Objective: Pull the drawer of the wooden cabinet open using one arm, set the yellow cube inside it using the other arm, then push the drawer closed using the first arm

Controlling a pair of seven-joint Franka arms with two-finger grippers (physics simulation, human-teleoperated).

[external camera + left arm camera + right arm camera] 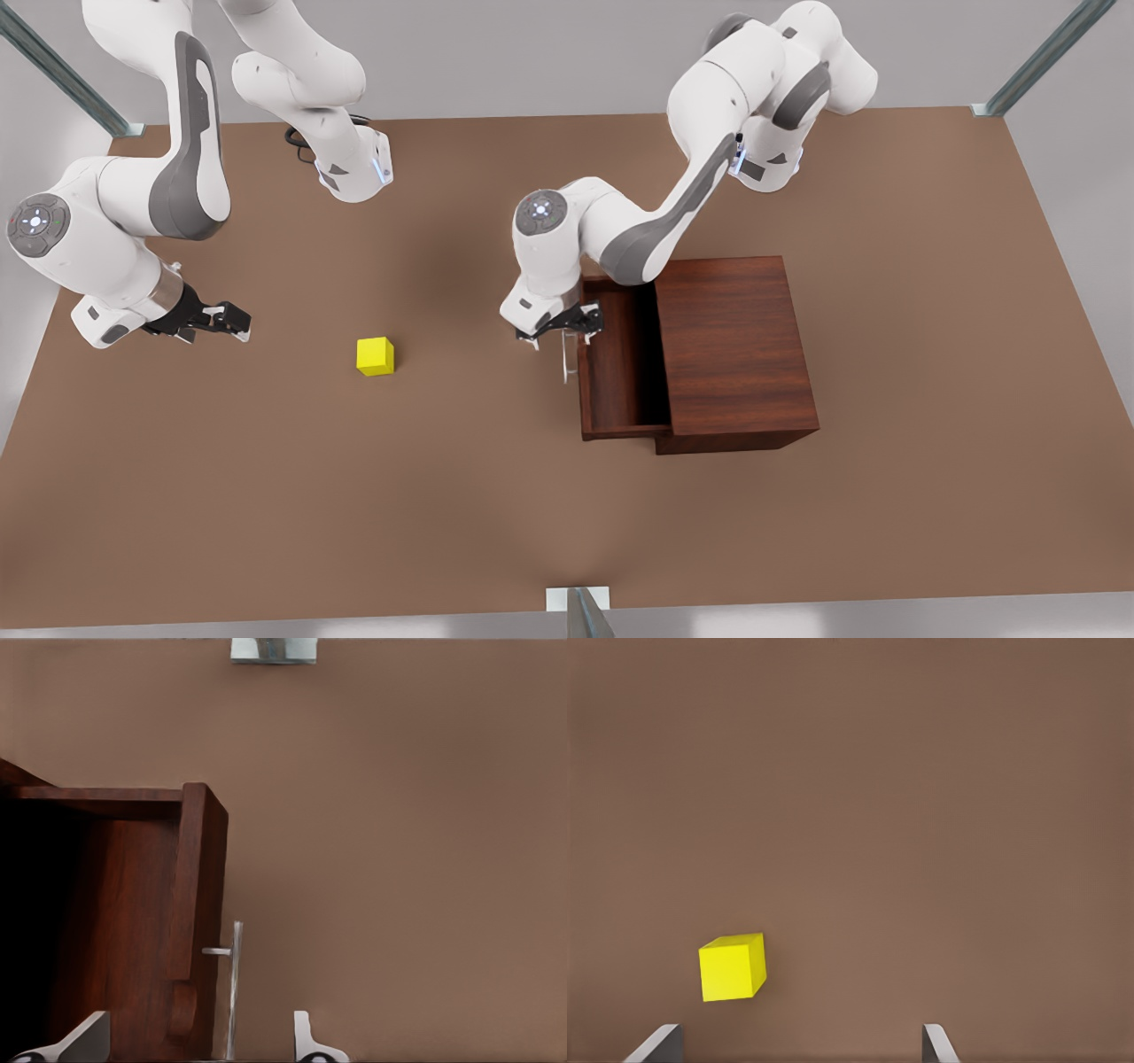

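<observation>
At drawer [620, 354] handle, left hand [561, 326] open

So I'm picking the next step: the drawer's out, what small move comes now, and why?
Probably bring the right gripper over the cube: the drawer stands open, the cube sits on the table apart from the open fingers, and the left gripper waits, open, at the handle.

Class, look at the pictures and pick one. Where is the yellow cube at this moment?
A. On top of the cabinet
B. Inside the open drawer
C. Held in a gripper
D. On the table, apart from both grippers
D. The yellow cube sits on the table, between the right gripper and the left gripper at the open drawer, touching neither.
</observation>
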